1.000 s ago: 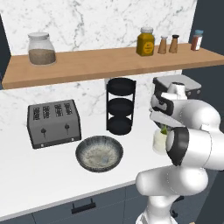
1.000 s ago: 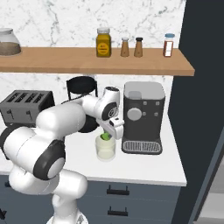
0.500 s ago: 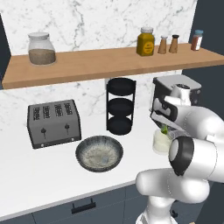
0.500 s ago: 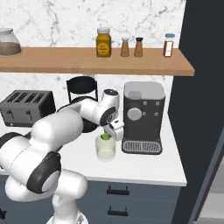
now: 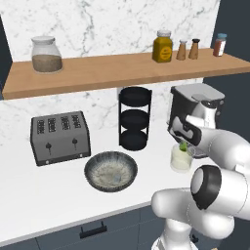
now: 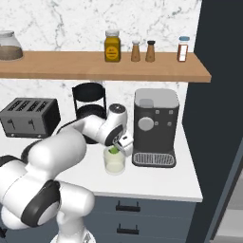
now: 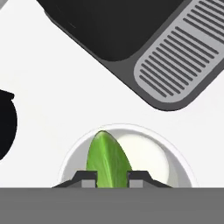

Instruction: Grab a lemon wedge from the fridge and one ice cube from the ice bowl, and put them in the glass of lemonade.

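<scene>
The robot's jaws grasp the small yellow-green lemon wedge point(image 7: 107, 159) directly above the pale translucent glass of lemonade point(image 6: 114, 162), near the white surface's point(image 5: 44, 190) right edge.

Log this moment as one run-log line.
phase: drop lemon | gripper: shut on lemon wedge | position: over glass of lemonade beside coffee machine | ice bowl: untouched

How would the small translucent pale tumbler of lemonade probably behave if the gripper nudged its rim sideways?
The small translucent pale tumbler stands upright and taller than wide, so a rim push would likelier tip than slide it. Its smooth wall probably grips poorly. The gripper hangs right above it, holding the yellow-green lemon wedge, so contact seems plausible.
</scene>
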Robot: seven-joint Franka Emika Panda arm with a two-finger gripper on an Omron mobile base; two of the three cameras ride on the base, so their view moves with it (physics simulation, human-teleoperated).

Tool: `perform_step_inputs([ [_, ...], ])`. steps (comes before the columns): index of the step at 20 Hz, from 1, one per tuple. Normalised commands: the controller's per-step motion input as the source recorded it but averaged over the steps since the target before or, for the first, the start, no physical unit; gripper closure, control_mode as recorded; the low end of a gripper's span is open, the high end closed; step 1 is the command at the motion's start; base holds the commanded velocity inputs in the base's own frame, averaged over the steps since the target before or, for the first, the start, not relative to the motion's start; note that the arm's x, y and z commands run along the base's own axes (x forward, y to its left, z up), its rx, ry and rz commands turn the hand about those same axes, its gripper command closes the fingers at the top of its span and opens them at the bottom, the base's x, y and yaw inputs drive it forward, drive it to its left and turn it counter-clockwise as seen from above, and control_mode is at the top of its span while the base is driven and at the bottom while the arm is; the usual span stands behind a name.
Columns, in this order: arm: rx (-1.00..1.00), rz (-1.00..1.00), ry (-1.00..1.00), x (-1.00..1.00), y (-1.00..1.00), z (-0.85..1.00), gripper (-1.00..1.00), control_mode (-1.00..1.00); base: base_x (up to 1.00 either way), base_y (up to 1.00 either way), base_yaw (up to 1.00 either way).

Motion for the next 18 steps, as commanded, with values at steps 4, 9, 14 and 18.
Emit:
perform_step_inputs([
  [4, 0.00, -0.03, -0.02, -0.23, -0.02, 0.00, 1.00, -1.00, 0.00, 0.00, 0.00],
  [9, 0.00, 0.00, -0.09, -0.10, 0.00, 0.01, 1.00, -1.00, 0.00, 0.00, 0.00],
  [14, 0.00, 0.00, 0.00, 0.00, 0.02, 0.00, 1.00, -1.00, 0.00, 0.00, 0.00],
  [18, 0.00, 0.00, 0.00, 0.00, 0.00, 0.00, 1.00, -1.00, 0.00, 0.00, 0.00],
])
